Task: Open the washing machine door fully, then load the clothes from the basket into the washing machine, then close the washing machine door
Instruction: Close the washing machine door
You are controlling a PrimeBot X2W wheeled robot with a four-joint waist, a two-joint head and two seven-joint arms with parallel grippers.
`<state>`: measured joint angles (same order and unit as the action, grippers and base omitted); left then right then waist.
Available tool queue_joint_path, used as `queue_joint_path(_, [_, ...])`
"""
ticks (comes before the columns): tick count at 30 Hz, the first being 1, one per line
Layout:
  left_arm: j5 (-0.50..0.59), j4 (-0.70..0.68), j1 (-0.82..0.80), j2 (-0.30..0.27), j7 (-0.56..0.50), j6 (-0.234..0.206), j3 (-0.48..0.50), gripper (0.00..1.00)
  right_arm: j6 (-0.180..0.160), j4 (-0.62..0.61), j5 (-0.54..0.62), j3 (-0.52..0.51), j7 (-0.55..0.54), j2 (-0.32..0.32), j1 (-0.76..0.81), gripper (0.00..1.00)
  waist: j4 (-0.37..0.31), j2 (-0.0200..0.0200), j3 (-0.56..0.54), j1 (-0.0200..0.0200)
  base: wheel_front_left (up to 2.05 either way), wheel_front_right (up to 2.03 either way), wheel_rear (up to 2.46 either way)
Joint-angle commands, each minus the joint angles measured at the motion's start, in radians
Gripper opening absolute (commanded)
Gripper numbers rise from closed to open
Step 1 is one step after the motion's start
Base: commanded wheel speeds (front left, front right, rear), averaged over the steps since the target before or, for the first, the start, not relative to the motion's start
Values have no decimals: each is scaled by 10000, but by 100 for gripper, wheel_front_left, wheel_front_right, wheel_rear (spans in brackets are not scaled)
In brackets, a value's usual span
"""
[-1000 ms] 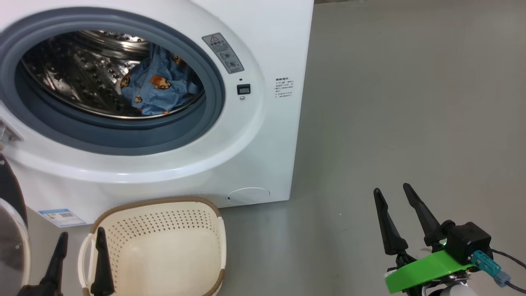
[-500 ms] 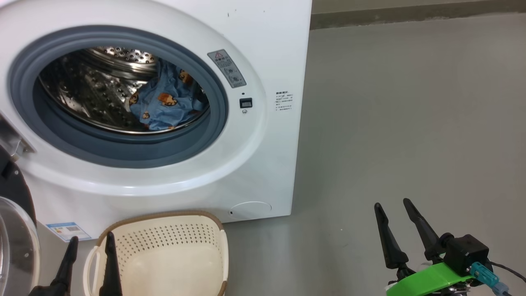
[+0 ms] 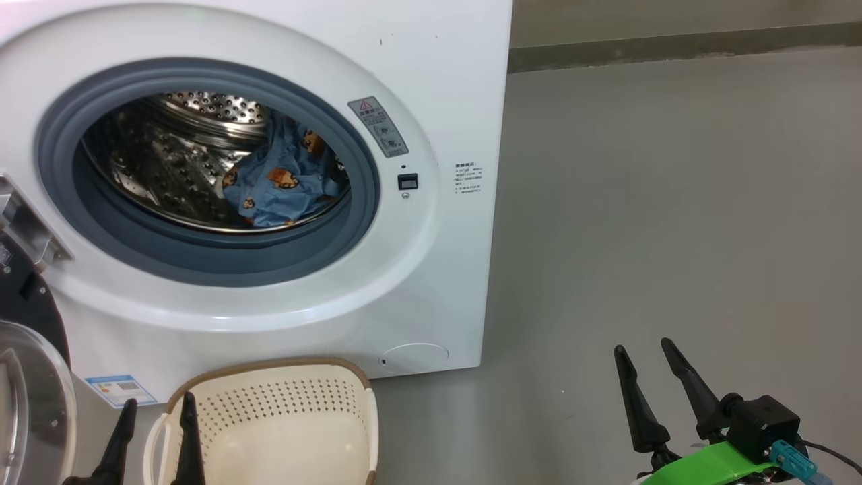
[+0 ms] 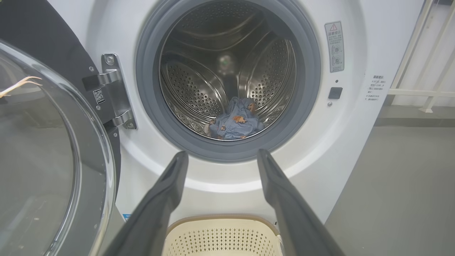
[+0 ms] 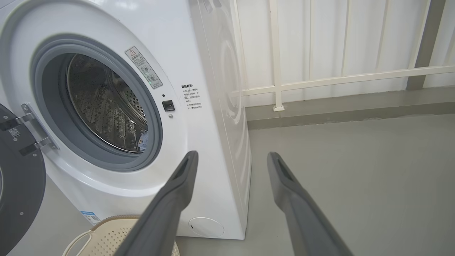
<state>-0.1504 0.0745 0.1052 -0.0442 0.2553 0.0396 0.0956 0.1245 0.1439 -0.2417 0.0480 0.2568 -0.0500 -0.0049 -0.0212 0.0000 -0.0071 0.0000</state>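
Head view puts the washing machine (image 3: 444, 81) ahead of both hands: its round opening lies beyond and above the left hand (image 3: 158, 402), and its right side panel stands up and to the left of the right hand (image 3: 643, 347). The washing machine door (image 3: 34, 404) is swung wide open on its hinge (image 3: 27, 232), just outside the left hand, with its glass bowl beside that hand. The basket (image 3: 269, 367) sits on the floor (image 3: 673, 202) at the machine's foot, directly below and just beyond the left hand. The clothes (image 3: 283, 188) lie inside the drum (image 3: 168, 162), low and to its right, well ahead of the left hand. The left hand's fingers are spread wide with nothing between them. The right hand is likewise spread wide and empty, hovering over the floor, well apart from the basket.
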Motion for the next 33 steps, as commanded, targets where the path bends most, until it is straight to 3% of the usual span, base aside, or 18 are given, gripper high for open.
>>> queue_joint_path(1, [17,-186,-130,-65,65,-33,276,100,62,-227,-10,209,49,-3,-129,100,18,0,3,0,0,0,0])
queue_joint_path(33, [-86,-5,-191,-61,65,13,262,100,62,-163,-98,174,49,-3,-94,100,125,0,-94,0,0,0,0])
